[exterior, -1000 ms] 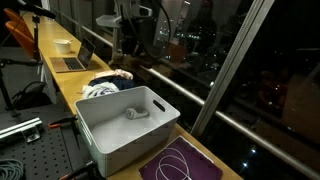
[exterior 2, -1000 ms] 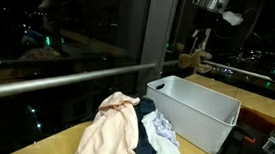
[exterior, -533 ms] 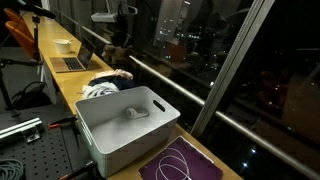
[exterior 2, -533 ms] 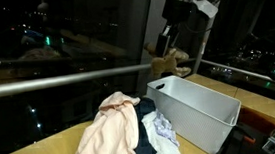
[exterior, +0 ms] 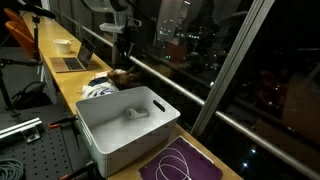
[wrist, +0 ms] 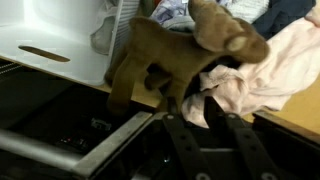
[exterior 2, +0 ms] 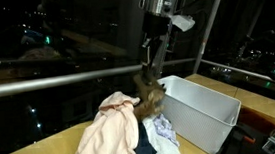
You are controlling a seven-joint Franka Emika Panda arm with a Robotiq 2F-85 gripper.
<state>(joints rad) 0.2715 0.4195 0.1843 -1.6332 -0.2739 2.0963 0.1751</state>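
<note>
We see the brown plush toy animal (exterior 2: 149, 91) hanging roughly level just beneath the gripper (exterior 2: 153, 58), above the pale pink cloth (exterior 2: 107, 135) and beside the white plastic bin (exterior 2: 205, 106). In the wrist view its head points upper right. The arm reaches straight down. The jaws stand partly apart; we cannot tell whether they grip the toy.

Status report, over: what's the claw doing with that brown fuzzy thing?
Gripper over the clothes pile, grip unclear. Brown fuzzy thing at its fingertips, low over the pile. White bin close alongside.
</note>
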